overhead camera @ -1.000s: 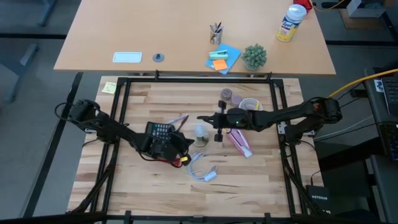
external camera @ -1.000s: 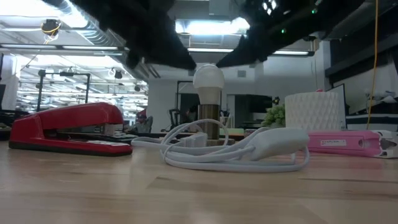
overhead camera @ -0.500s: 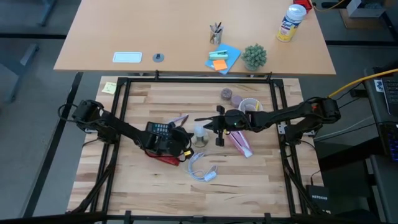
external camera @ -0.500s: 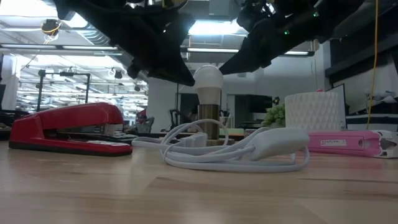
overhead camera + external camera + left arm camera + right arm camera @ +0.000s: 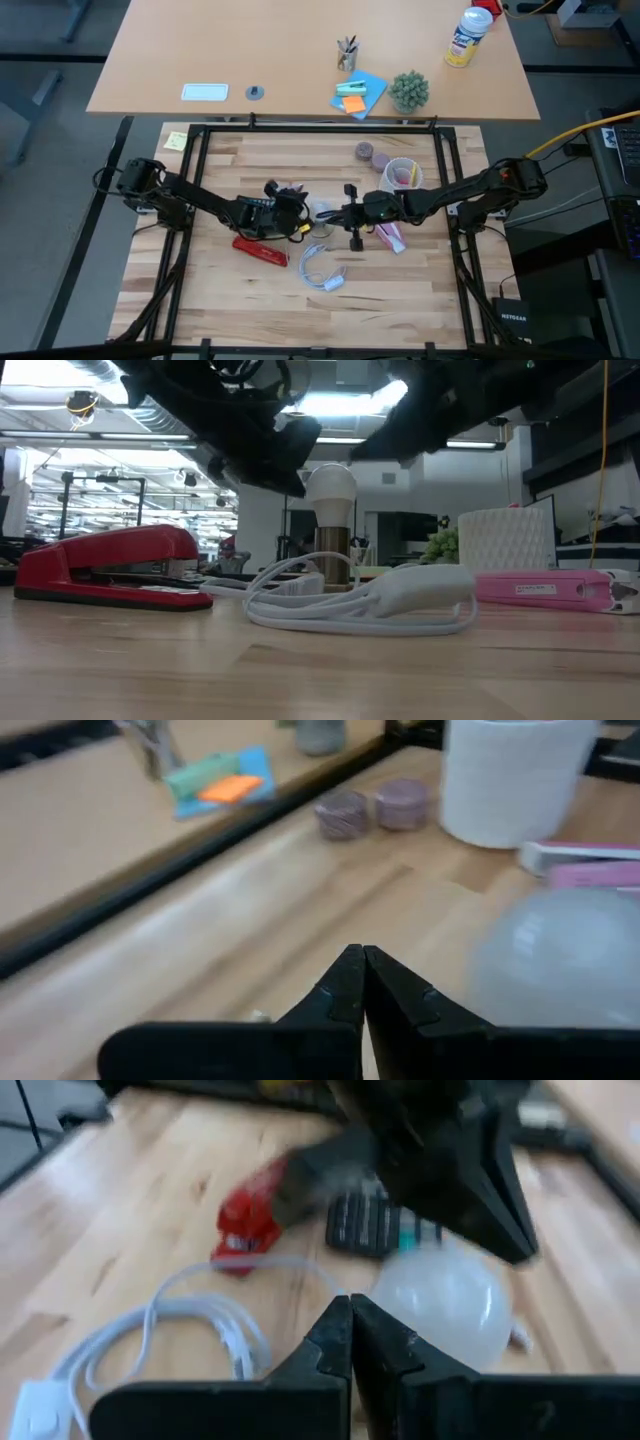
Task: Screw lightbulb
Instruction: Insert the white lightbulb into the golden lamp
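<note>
The lightbulb (image 5: 331, 485) stands upright, screw end down in a brass socket (image 5: 331, 555), at the table's middle (image 5: 322, 212). My left gripper (image 5: 304, 214) is shut just to its left. In the left wrist view the shut tips (image 5: 362, 960) sit beside the blurred bulb (image 5: 565, 960). My right gripper (image 5: 336, 213) is shut just to the bulb's right. In the right wrist view its tips (image 5: 350, 1308) sit beside the bulb (image 5: 440, 1308). My left gripper has its shut tip (image 5: 293, 480) level with the globe's left side (image 5: 310, 485); I cannot tell whether it touches. My right gripper comes slanting down from the table's right, its shut tips right beside the globe (image 5: 395, 1305); I cannot tell whether they touch.
A red stapler (image 5: 262, 249) lies near the bulb on its left, and a white coiled cable (image 5: 322, 270) lies in front of it. A calculator (image 5: 375, 1225) sits under the left arm. A white cup (image 5: 403, 173) and a pink flat thing (image 5: 388, 236) are on the right.
My left gripper has swung toward the table's far edge and in to the bulb's left side, uncovering the stapler. My right gripper has come toward the near edge and in to the bulb's right side. Both stay shut. The white cable has slid a little.
</note>
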Motion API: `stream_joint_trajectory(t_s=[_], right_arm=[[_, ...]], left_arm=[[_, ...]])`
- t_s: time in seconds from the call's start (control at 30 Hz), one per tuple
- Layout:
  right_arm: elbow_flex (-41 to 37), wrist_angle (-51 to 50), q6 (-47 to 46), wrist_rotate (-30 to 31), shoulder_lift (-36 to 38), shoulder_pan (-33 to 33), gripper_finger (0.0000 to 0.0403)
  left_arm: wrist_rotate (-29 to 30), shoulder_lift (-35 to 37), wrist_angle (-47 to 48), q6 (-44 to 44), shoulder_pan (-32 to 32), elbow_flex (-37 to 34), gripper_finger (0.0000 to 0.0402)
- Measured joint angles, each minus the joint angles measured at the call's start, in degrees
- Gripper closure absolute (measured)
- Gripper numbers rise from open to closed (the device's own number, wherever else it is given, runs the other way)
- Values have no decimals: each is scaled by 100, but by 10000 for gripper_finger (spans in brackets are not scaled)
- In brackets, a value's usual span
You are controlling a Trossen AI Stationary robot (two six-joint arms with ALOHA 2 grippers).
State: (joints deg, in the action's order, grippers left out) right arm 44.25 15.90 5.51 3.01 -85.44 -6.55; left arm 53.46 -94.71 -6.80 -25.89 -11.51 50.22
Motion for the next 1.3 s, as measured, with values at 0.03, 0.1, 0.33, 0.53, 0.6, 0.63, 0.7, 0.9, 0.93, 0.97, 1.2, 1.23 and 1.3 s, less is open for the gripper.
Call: stream_joint_trajectory(t_s=[0.03,0.1,0.33,0.53,0.6,0.63,0.7,0.9,0.93,0.97,1.2,1.23,1.3], right_arm=[[0,75,87,4,51,-2,395],[0,119,229,12,197,-2,395],[2,81,785,1059,794,15,395],[6,74,1352,1341,783,247,395],[11,41,1224,1088,656,415,395],[11,19,1134,954,577,502,395],[9,7,979,725,420,635,395],[9,20,654,304,30,732,395],[9,31,647,250,-8,731,395],[9,42,643,155,-39,728,395],[9,22,157,-294,-69,739,395],[9,10,87,-319,-66,739,395],[9,-5,-17,-415,-64,743,395]], left_arm=[[79,61,21,133,5,0,402],[167,254,-32,343,0,0,401],[-33,1048,-54,493,-407,4,402],[-824,1021,-30,74,-828,10,401],[-889,899,-1,-60,-951,11,401],[-895,816,-17,-106,-977,11,401],[-916,682,-15,-196,-997,11,401],[-941,237,-19,-535,-896,9,401],[-941,186,-29,-554,-856,9,402],[-941,142,-40,-572,-816,9,401],[-651,62,69,-520,-563,7,402],[-593,62,80,-472,-522,2,402],[-503,61,103,-366,-450,-2,402]])
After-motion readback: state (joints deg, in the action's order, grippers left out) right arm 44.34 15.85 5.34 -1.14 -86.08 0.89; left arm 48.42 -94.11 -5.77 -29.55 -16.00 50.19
